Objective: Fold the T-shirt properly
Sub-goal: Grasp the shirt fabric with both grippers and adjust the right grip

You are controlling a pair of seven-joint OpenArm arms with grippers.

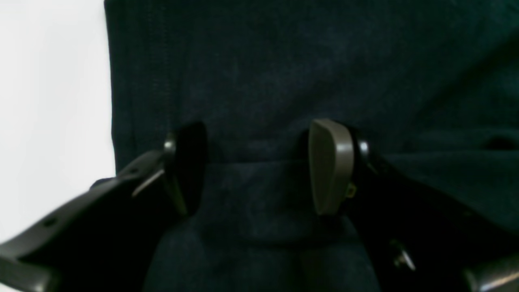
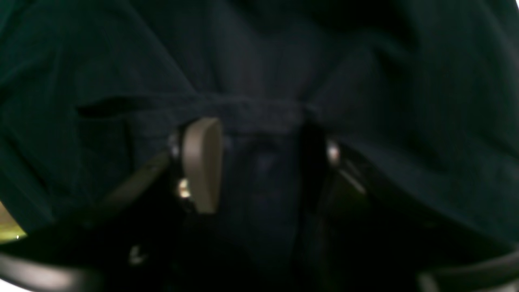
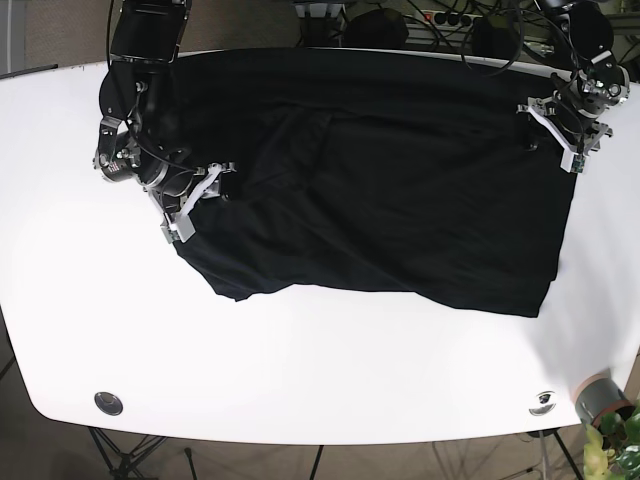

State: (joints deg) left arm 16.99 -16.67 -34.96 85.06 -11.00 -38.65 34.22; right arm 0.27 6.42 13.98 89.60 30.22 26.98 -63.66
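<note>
A black T-shirt (image 3: pixel 400 190) lies spread across the white table (image 3: pixel 300 370), rumpled along its left side. My right gripper (image 3: pixel 195 200) sits at the shirt's left edge, and my left gripper (image 3: pixel 553 135) at its upper right edge. In the left wrist view the left gripper (image 1: pixel 259 166) is open, its fingers wide apart with a fold of the T-shirt (image 1: pixel 284 73) lying between them. The right wrist view shows the right gripper (image 2: pixel 257 162) open too, straddling bunched T-shirt (image 2: pixel 259 113) cloth with a hem band crossing just past the fingertips.
A grey cylinder (image 3: pixel 597 398) and a green plant (image 3: pixel 620 445) sit beyond the table's front right corner. Two small round fittings (image 3: pixel 108 402) (image 3: pixel 543 400) are set in the tabletop near the front edge. Cables (image 3: pixel 430 20) run behind the back edge.
</note>
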